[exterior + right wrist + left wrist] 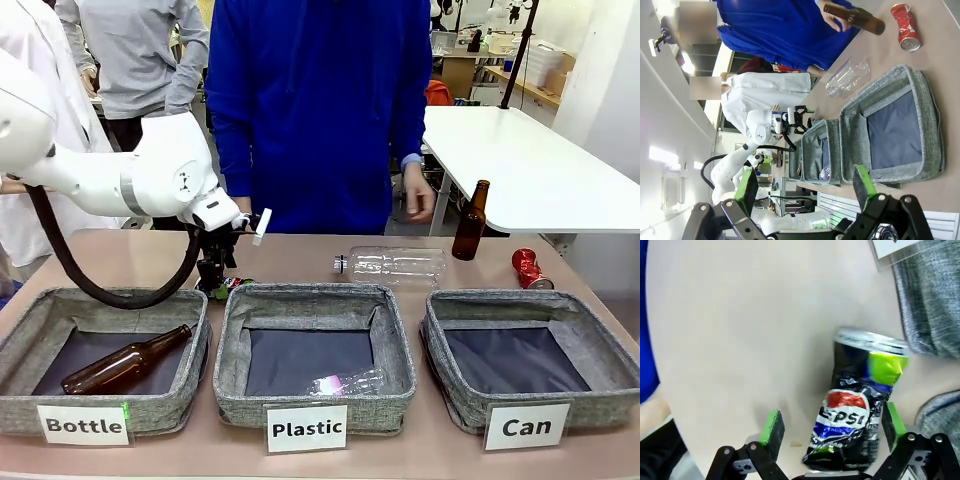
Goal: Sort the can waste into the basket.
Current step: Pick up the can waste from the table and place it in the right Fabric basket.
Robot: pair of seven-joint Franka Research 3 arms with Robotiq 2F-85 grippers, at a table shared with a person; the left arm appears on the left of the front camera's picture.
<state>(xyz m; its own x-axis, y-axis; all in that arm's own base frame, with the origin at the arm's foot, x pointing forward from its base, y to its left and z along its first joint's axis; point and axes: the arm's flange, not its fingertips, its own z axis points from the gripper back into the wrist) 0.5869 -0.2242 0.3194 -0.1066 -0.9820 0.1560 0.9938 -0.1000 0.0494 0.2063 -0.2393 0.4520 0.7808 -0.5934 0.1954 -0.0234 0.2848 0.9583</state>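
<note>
The black crushed can (852, 412), with red-blue-white markings, lies on the table between my left gripper's fingers. That left gripper (832, 424) is open around it; one green pad (892, 419) is close beside the can and the other stands well apart. From the front, my left gripper (220, 280) is down behind the gap between two baskets, with the black can (234, 285) at its tips. The shiny red can (527, 268) (904, 26) lies at the far right. The "Can" basket (600, 398) (934, 120) holds nothing. My right gripper (805, 184) is open, high above the table.
The "Bottle" basket (20, 345) holds a brown bottle (125, 362). The "Plastic" basket (398, 350) holds a clear bottle (345, 383). Another clear bottle (395, 265) lies behind it and a brown bottle (470, 222) stands upright nearby. A person's hand (420, 195) hangs at the far edge.
</note>
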